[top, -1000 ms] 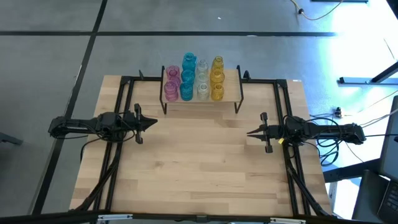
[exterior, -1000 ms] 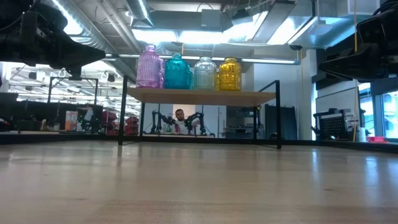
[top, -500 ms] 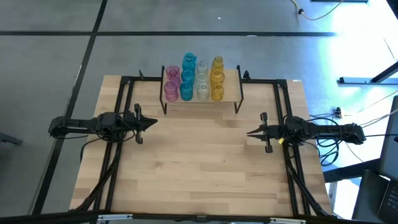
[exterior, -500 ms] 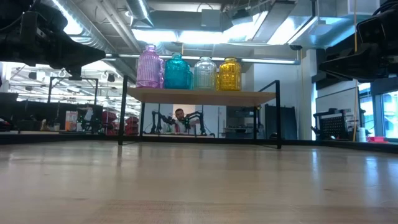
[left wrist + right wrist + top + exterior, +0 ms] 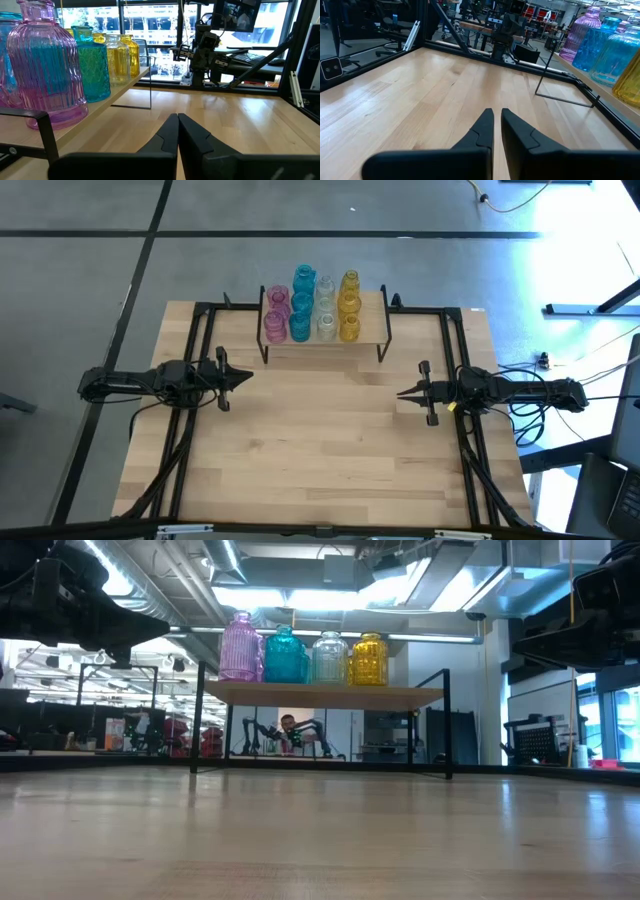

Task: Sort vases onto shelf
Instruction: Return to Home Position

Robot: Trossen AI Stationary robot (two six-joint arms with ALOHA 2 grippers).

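All the vases [image 5: 312, 308] stand upright on the shelf [image 5: 372, 330] at the counter's [image 5: 330, 450] far edge, in colour rows running near to far, necks up. The left tool [image 5: 246, 377] and right tool [image 5: 402, 393] hang well apart, fingers pressed together, empty. Sorting looks done; best keep clear of the shelf.

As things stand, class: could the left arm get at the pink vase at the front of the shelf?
Probably yes. The left gripper hangs empty, jaws shut, with bare table between it and the pink vase at the shelf edge; it must open first.
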